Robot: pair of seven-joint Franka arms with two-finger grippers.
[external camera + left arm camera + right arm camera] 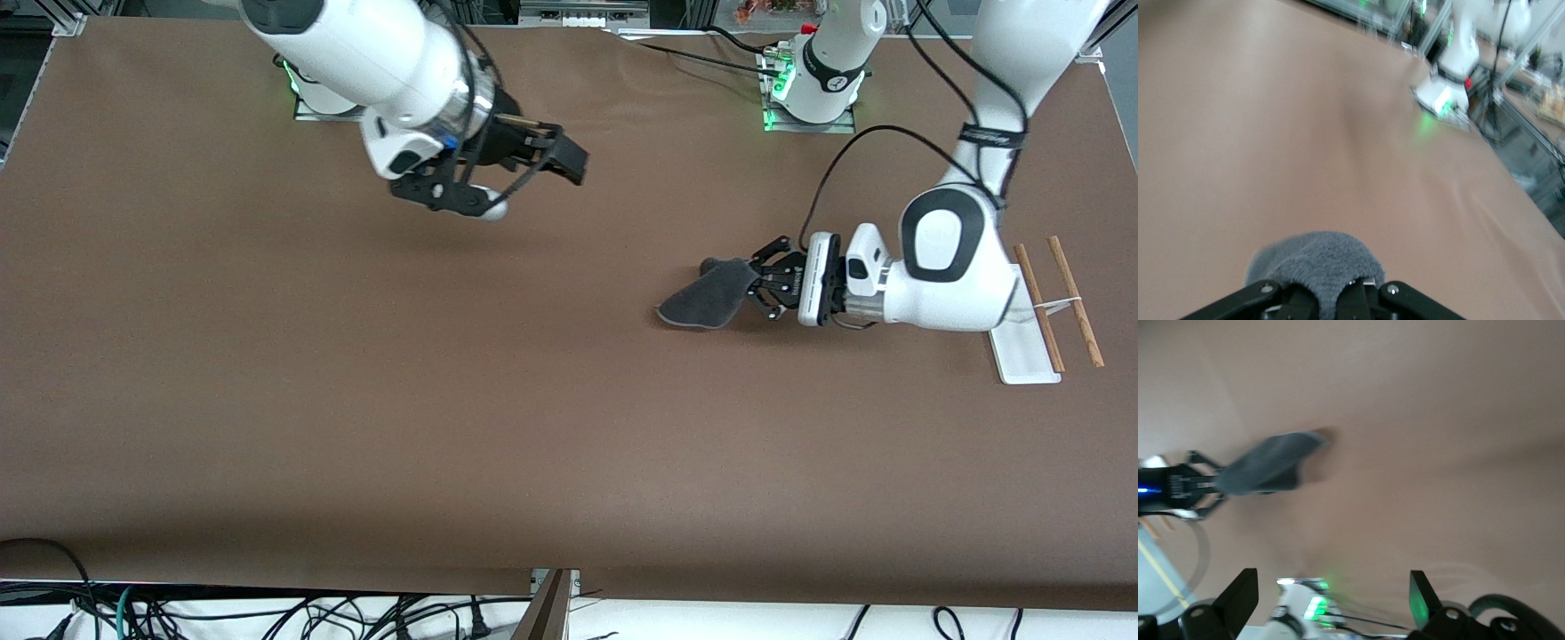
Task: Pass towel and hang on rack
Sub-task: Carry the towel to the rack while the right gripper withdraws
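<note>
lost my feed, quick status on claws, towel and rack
Left claw shut on towel, over the table. Right claw open, empty, over the table. Rack bare at the left arm's end; nothing in the way.

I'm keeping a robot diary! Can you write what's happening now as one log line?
left pincer: shut on dark grey terry towel | right pincer: open, empty, over brown table | white-based wooden-rod rack: bare

This place is a robotics lab. Two white robot arms (942, 258) are bolted on a brown table (356, 400). Loose cables (267, 613) hang along its edge.
</note>
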